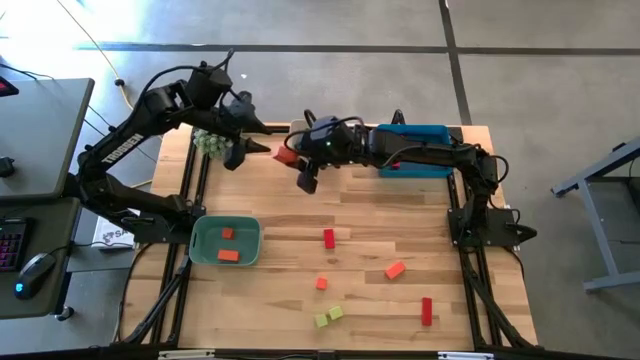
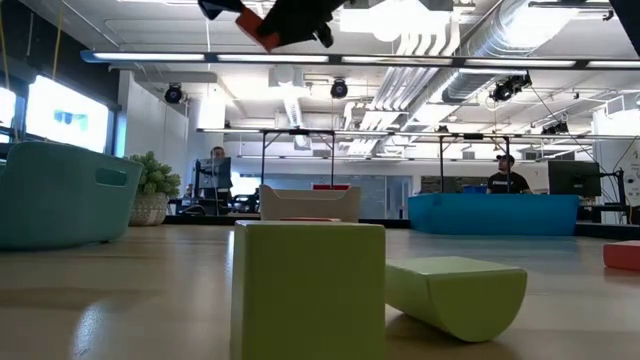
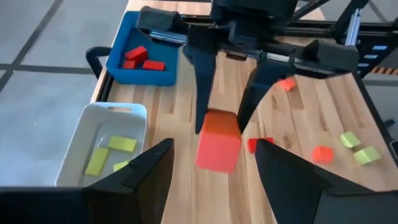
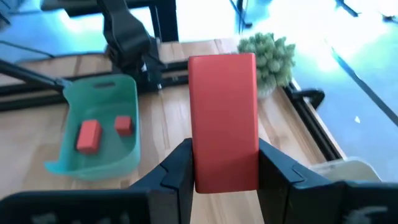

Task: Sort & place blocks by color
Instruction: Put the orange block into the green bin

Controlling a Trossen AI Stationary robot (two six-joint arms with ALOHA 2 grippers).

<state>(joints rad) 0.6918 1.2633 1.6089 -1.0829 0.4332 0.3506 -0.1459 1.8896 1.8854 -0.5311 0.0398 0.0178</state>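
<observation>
The right gripper (image 4: pixel 224 165) is closed on an orange-red block (image 4: pixel 224 121), held in the air above the worktop (image 1: pixel 380 225) toward 12 o'clock of its middle. In the right wrist view the block's long axis runs straight out from between the fingers (image 4: pixel 175 168), most of its length standing clear beyond them.

The left gripper (image 3: pixel 211 165) sits just to the 9 o'clock side of that block in the high view, fingers spread wide and empty — its own camera shows the block end-on in the gap between them, not yet touched. The two grippers face each other, tip to tip, which looks like a handover.

That handover turns on one thing: the free end of the block points at the left gripper, so the left fingers could close on it without meeting the right ones.

The green tray (image 1: pixel 203 243), at 8 o'clock of the worktop, already holds two orange pieces and is nearer the left arm. The blue tray (image 1: pixel 437 131) lies at 1 o'clock. Loose blocks remain around 5 and 6 o'clock — red (image 1: pixel 329 238), orange (image 1: pixel 395 270), yellow-green (image 1: pixel 328 316).
</observation>
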